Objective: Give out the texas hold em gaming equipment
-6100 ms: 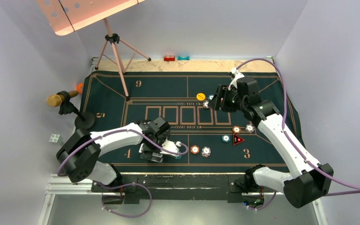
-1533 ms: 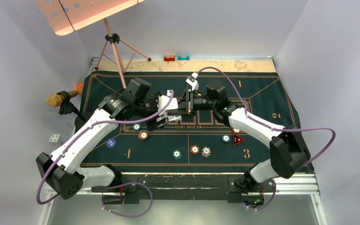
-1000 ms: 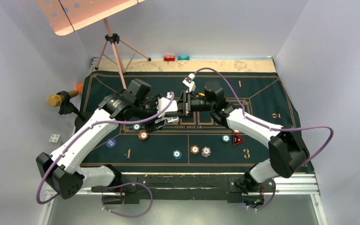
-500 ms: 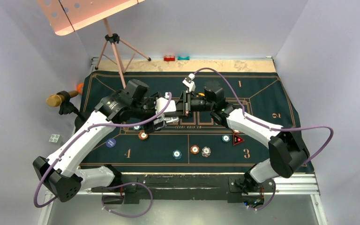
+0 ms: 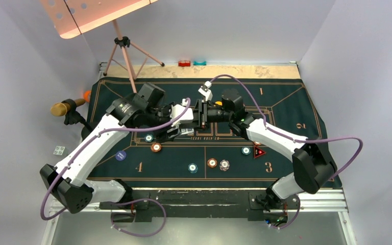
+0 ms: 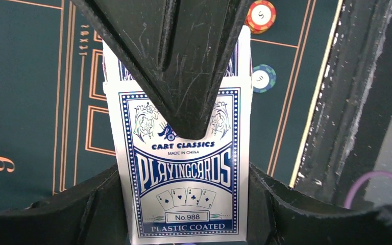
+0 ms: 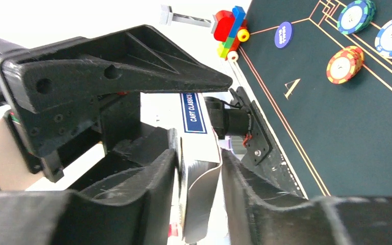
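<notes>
A blue-and-white box of playing cards is held above the middle of the green mat. My left gripper is shut on its sides. My right gripper faces it with the box's flap end between its open fingers, and one finger lies across the box face. In the top view the two grippers meet at the box. Striped chips lie on the mat: teal, orange and white-red. A blue disc and a red triangle marker also lie there.
A tripod stands on the mat's far left. A microphone on a stand sits at the left edge. Small red and teal blocks lie beyond the mat's far edge. A coloured toy-brick figure shows past the mat.
My left gripper closed on the card box, with its arm rising and turning. My right gripper's jaws have narrowed around the box end. The chips have not moved.
</notes>
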Robot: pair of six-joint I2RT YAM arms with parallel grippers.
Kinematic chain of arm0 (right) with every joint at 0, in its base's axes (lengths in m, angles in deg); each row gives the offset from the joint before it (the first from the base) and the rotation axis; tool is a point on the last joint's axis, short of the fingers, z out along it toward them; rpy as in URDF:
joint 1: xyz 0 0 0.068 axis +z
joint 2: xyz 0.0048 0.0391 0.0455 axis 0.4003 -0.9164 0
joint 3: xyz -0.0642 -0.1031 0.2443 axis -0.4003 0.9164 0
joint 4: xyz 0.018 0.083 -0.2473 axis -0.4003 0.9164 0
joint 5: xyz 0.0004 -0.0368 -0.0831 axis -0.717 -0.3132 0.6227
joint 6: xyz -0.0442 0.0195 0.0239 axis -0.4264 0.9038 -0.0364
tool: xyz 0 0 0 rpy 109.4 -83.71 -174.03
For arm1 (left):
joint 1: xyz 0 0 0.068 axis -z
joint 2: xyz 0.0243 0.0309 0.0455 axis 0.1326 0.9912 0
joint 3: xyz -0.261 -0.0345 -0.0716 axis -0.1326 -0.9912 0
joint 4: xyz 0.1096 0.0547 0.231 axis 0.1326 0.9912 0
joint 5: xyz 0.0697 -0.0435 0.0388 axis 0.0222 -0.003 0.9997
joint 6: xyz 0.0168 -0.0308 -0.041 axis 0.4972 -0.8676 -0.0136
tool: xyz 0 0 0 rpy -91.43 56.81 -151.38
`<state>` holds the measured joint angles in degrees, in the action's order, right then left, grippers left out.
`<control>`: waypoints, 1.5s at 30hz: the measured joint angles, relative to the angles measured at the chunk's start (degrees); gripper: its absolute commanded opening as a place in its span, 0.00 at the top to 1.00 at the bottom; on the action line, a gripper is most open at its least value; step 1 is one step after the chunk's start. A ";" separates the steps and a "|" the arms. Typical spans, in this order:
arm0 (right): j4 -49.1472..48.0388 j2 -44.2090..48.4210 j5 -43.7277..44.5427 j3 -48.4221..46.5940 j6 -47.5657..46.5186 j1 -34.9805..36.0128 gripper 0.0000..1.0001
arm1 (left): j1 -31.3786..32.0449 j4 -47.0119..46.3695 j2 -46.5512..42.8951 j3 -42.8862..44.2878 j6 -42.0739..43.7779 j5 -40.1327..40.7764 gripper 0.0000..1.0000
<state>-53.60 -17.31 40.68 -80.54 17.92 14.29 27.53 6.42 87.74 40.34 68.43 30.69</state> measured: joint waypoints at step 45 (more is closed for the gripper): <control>10.27 5.95 -0.50 2.10 -6.36 -1.36 0.61 | 0.00 8.11 -1.79 0.17 -2.64 -3.43 1.00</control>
<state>-43.33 -11.36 40.18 -78.44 11.56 12.94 27.53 14.53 85.95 40.51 65.78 27.26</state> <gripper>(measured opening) 0.395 0.708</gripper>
